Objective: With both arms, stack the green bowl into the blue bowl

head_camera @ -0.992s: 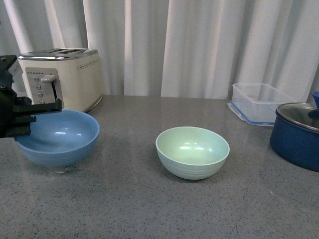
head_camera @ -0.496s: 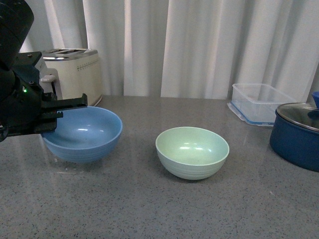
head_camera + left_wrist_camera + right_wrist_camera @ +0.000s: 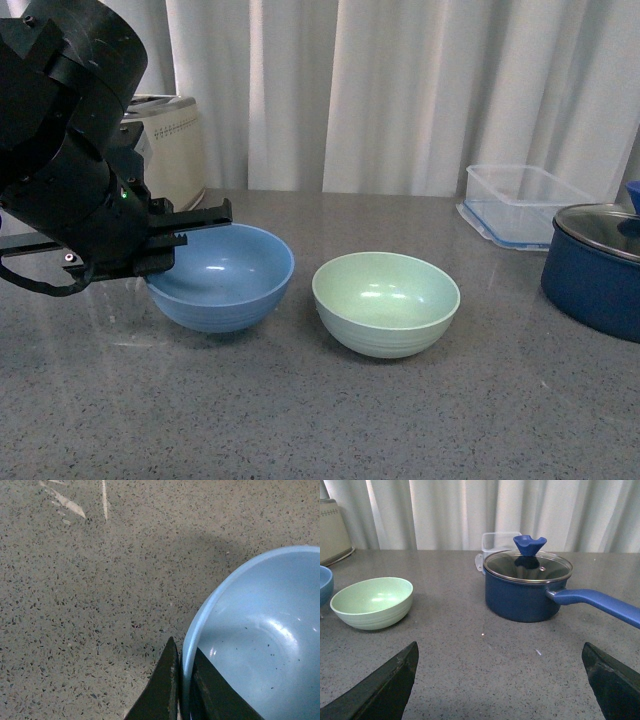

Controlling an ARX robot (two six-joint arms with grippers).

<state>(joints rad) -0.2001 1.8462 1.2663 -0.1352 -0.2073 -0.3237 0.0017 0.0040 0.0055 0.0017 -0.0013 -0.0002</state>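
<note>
Grey speckled counter (image 3: 300, 420) before white curtains (image 3: 400, 90). Green bowl (image 3: 386, 303), pale mint, matte, faintly ridged near base, upright mid-counter, close beside blue bowl (image 3: 225, 275) but apart. Left gripper (image 3: 184, 652) clamped on blue bowl's rim, one finger inside, one outside. Right gripper (image 3: 500, 646) spread wide, empty. Toaster (image 3: 172, 140) mostly hidden behind left arm (image 3: 65, 130); blue bowl's left edge covered too.

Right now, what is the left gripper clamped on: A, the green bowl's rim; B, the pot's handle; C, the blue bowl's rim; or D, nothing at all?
C. In the left wrist view the left gripper pinches the rim of the blue bowl, with one side outside the wall and the other inside.
</note>
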